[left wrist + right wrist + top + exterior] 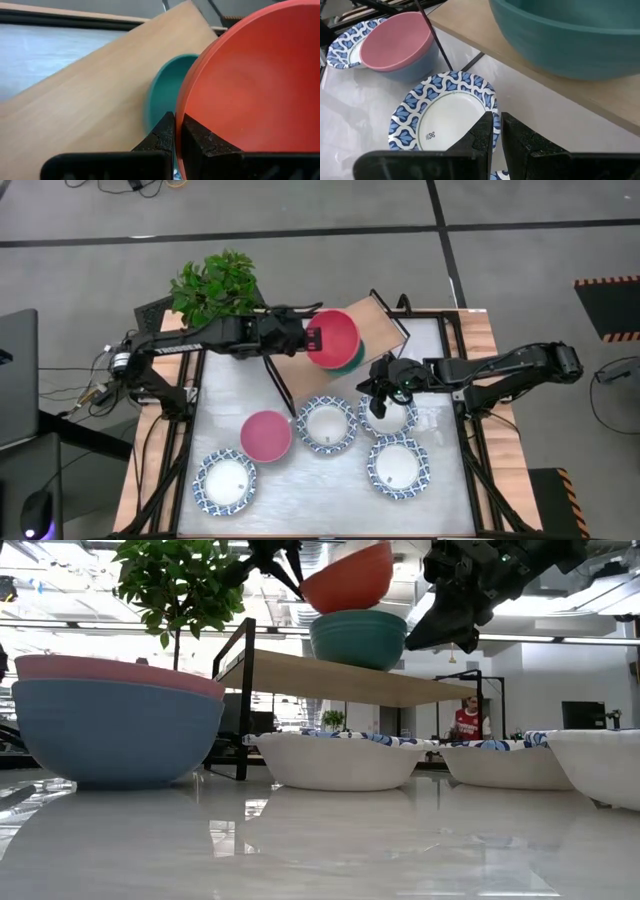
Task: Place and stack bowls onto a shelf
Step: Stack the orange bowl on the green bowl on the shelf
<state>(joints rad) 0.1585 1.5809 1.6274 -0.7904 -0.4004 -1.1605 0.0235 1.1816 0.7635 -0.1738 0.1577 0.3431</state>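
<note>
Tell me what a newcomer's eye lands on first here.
The red bowl, pinched by its rim in the left pincer, hangs tilted just above the green bowl on the shelf. Four blue-patterned white bowls and a pink-in-blue stack sit on the table below.

Grey concrete floor (pixel 520 205) with dark seam lines around the wood-edged whitish glossy tabletop (pixel 230 405); leafy green potted plant (pixel 214 285) at table's 11 o'clock, black-yellow hazard tape (pixel 607 281) at 2 o'clock; person in red shirt (pixel 467 721) in the bright room behind
</note>
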